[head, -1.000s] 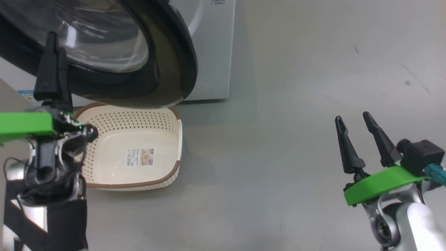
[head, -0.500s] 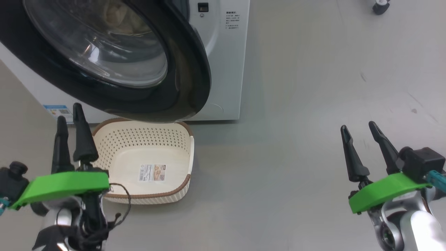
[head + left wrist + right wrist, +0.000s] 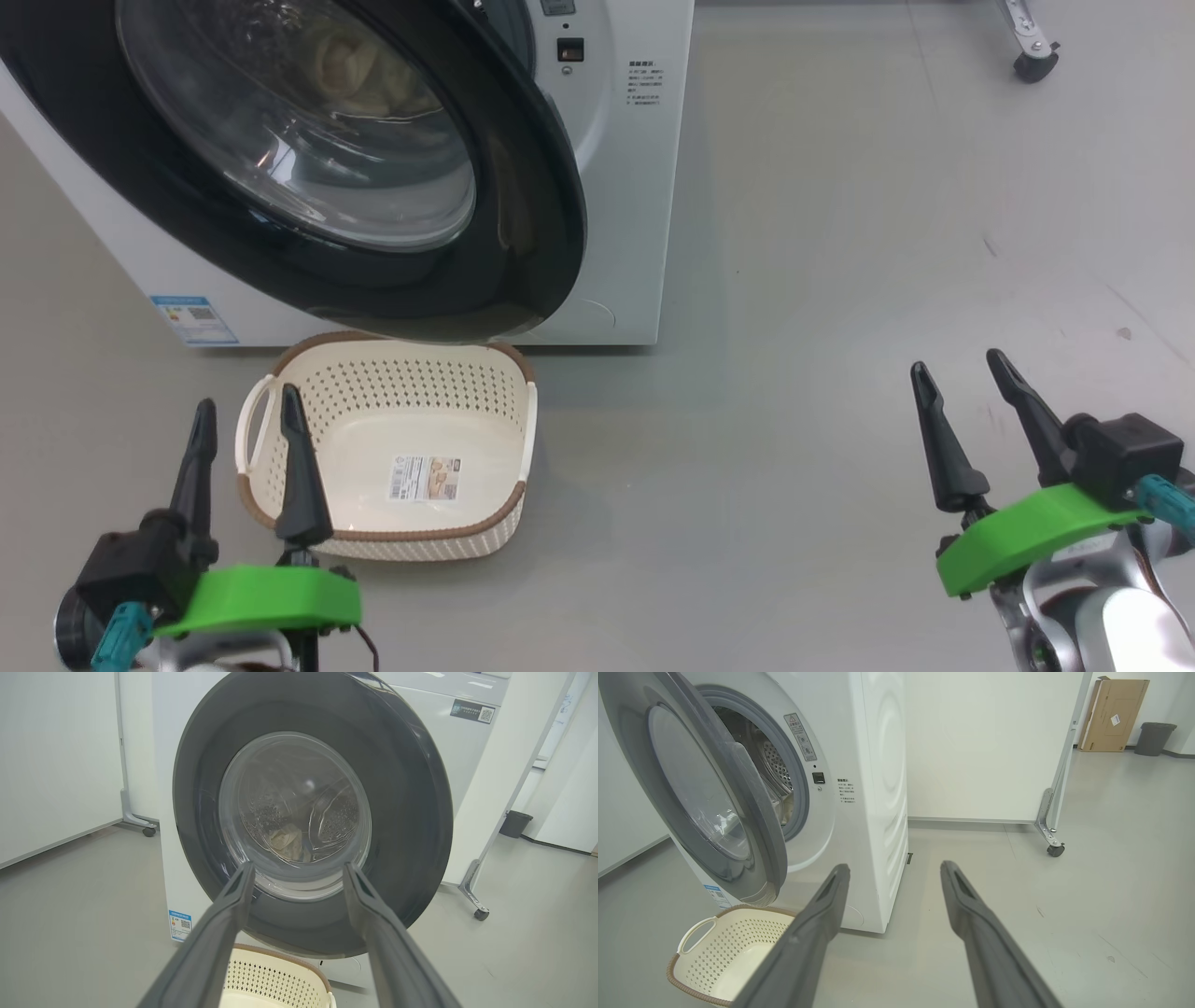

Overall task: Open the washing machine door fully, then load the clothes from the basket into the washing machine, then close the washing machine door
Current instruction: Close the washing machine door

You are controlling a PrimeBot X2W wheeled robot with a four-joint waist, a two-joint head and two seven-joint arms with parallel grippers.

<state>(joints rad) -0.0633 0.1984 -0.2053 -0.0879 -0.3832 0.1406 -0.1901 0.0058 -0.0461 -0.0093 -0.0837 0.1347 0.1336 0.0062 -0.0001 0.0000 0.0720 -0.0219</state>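
Nearest, at the lower left of the head view, the left pincer stands released, its two dark fingers spread wide with nothing between them; it sits just beside the near left corner of the basket. At the lower right, the right pincer is likewise spread and empty, well apart from the basket over bare grey floor.

The basket rests on the floor in front of the machine; nothing lies in it, and the label sticker on its bottom is in plain sight; one white handle faces the left pincer.

Just beyond, the washing machine door hangs partly open, its glossy black frame overhanging the basket's far rim; in the right wrist view it stands swung away from the opening, hinged on the side away from that camera; in the left wrist view the left pincer's fingers point straight at its glass bowl.

Behind the door is the washing machine, white, with a small blue label low on its front; the grey gasket and perforated drum show past the door's edge. The clothes lie inside the drum, seen as a pale cream heap through the glass.

Farther off stand a white partition on castors, a cardboard box and a dark bin.
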